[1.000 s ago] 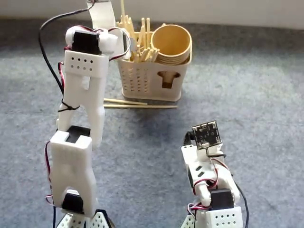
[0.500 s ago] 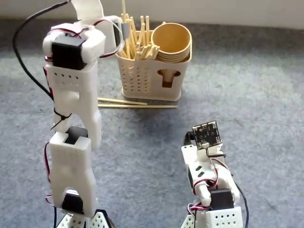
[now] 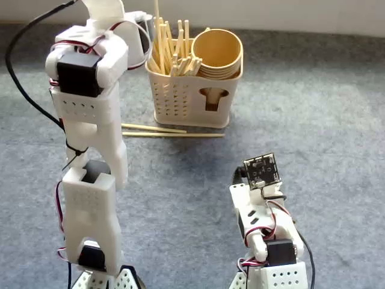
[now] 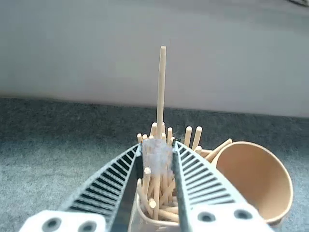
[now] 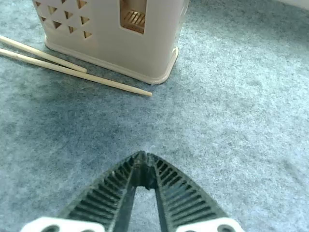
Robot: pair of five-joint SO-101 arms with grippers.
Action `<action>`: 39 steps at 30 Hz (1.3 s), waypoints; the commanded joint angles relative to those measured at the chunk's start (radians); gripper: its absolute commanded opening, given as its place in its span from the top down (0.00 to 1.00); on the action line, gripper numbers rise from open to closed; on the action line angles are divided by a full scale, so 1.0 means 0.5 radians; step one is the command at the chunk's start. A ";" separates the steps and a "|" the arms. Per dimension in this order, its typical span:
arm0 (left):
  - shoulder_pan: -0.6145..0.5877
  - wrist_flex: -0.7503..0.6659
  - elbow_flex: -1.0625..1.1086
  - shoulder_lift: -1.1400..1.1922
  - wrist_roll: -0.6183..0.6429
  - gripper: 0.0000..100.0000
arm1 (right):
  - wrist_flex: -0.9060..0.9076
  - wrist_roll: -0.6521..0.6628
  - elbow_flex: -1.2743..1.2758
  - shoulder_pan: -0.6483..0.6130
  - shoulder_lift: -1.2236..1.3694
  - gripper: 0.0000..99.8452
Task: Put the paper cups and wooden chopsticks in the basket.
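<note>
Left gripper had its fingers only slightly apart, lined up with a tall chopstick standing in the basket. Right gripper fingers were pinched together, empty, over the surface.

We see the basket as cream plastic, smooth with a faint sheen, its walls pierced with small holes. The chopsticks standing in it and the loose pair at mid-frame are pale bare wood, matt. The paper cups are tan, unglossed paper. Under everything lies a grey carpet, a fuzzy, felt-like cloth. The left arm and right arm are white matt plastic with black motor blocks. The left gripper and right gripper show ribbed black plastic edged in white
</note>
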 commanded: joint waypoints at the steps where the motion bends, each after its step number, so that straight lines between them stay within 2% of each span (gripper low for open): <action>1: -0.017 -0.233 -0.005 0.063 -0.003 0.89 | -0.057 0.025 0.035 -0.023 -0.023 0.99; 5: -0.014 -0.405 -0.008 0.186 0.000 0.89 | -0.057 0.025 0.035 -0.023 -0.023 0.99; 13: 0.106 -0.500 0.008 0.232 0.157 0.89 | -0.057 0.025 0.032 -0.023 -0.023 0.99; 23: 0.017 -0.835 0.038 0.493 0.166 0.90 | -0.057 0.040 0.032 -0.023 -0.023 0.99; 32: -0.014 -0.850 0.038 0.603 0.166 0.90 | -0.057 0.117 0.035 -0.023 -0.023 0.99; 37: -0.005 -0.847 0.035 0.594 0.160 1.00 | -0.057 0.117 0.035 -0.023 -0.023 0.99; 39: 0.008 -0.838 0.035 0.597 0.160 0.99 | -0.057 0.117 0.035 -0.023 -0.023 0.99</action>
